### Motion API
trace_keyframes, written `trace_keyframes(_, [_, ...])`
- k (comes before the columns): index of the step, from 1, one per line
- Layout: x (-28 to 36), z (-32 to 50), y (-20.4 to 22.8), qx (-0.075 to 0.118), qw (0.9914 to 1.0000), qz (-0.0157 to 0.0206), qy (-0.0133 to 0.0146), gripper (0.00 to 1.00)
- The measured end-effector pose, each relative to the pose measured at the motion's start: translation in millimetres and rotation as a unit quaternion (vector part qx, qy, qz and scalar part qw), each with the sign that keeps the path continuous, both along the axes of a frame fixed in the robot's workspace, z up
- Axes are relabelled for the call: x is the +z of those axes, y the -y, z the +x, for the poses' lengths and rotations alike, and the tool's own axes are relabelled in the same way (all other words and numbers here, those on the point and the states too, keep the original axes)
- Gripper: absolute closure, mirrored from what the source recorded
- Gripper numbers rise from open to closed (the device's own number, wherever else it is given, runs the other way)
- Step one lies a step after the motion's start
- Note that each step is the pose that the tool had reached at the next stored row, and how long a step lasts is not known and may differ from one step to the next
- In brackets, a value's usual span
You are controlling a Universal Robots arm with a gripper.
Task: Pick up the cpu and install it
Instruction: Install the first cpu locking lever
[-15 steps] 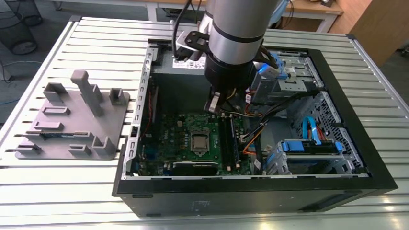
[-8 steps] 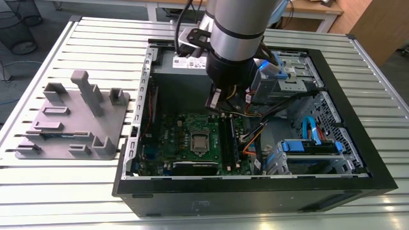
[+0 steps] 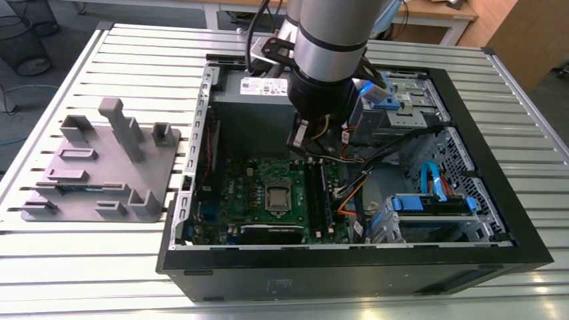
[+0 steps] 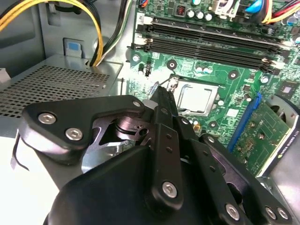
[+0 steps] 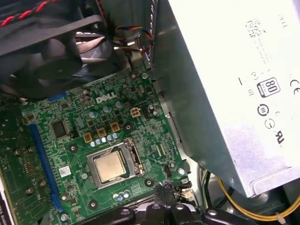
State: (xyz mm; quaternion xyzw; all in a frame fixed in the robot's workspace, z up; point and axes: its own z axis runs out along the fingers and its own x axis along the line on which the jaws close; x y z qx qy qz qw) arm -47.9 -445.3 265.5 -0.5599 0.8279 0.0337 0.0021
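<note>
CPU, a small flat square chip with a pale silvery metal top (image 5: 109,166), sits in the dark metal-framed socket (image 5: 115,163) on the green motherboard (image 5: 79,154).

Nearest in both wrist views, the black metal gripper (image 4: 161,96) has its fingertips drawn together to a narrow point with nothing between them, hanging just above the board. Just past the tips lies the chip, flat and level inside its frame, its top plain and faintly golden in the first wrist view. Beyond the socket run long black memory slots (image 4: 211,44); farther off stands the grey metal power supply box (image 5: 234,89).
</note>
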Motion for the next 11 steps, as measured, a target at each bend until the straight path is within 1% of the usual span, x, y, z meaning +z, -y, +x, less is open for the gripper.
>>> trace_keyframes(6, [-3.6,0.1,-3.6,-0.002,1.0,0.0001,0.0,0.89])
trace_keyframes(11, [-7.0,0.1,-5.3,-0.019,0.99983,0.0,0.0,0.89])
